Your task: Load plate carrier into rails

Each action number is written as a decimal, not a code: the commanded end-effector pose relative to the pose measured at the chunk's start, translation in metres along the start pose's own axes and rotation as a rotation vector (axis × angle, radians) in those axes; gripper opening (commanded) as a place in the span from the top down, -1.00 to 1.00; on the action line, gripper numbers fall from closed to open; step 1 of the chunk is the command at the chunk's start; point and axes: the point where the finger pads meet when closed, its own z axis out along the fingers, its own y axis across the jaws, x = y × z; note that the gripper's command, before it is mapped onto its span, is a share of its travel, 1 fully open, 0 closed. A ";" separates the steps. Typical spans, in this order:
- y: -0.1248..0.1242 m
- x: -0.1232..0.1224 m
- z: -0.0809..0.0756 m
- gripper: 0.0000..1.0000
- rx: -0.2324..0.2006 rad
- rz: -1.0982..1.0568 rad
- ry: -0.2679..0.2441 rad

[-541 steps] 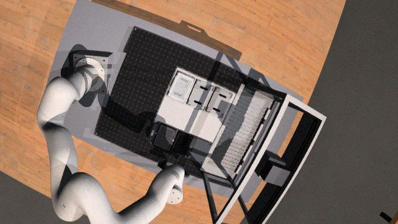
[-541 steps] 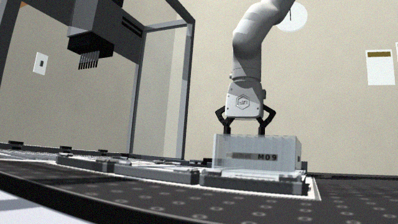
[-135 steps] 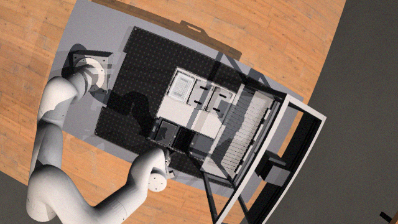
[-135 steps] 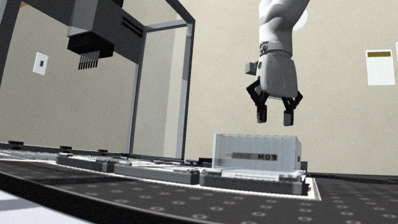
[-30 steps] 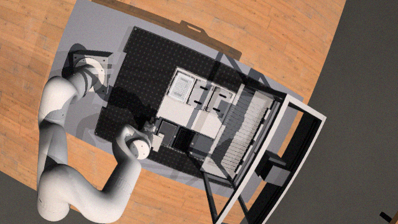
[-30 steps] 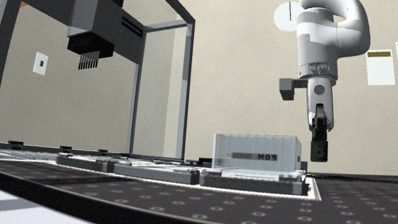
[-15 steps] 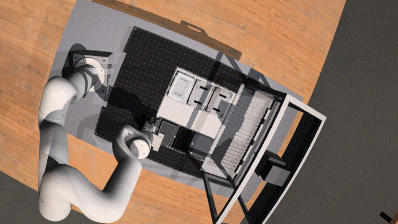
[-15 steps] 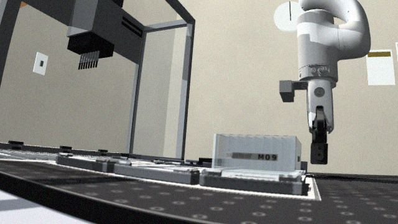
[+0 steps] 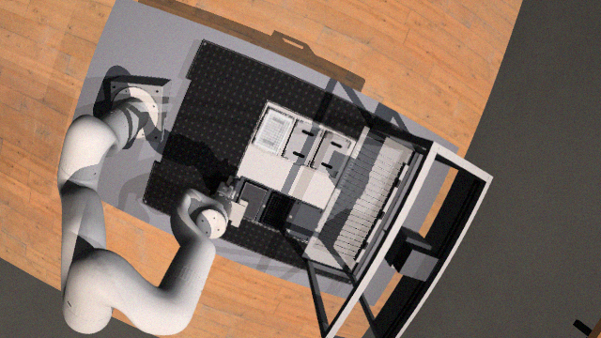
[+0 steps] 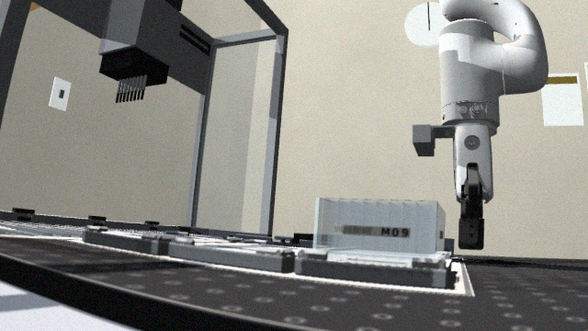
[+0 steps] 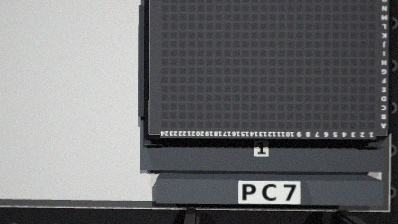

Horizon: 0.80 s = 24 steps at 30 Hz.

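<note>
Gripper [image 10: 470, 230] hangs open and empty above the handle [image 11: 270, 191] of PC7 [image 11: 265, 161]; the carrier's long axis runs straight ahead of the fingers, towards the rails [image 9: 371, 197]; M60 [image 11: 265, 65] sits on site 1.

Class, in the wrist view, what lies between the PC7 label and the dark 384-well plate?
The wrist view shows the carrier's grey bar with the small "1" site tag, between label and plate.

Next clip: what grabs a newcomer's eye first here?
The white arm curls around the dark deck, its open claw hanging empty just beyond the pale block M09. In the wrist view, a dark 384-well plate fills site 1 of the carrier PC7. Past the nests stands the instrument's white-edged frame over the ribbed rails.
</note>
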 end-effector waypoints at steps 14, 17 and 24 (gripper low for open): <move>0.000 0.001 0.007 -0.63 0.000 0.000 0.003; 0.000 0.001 0.007 -0.63 0.000 0.000 0.003; 0.000 0.003 0.007 -0.63 0.000 0.000 0.003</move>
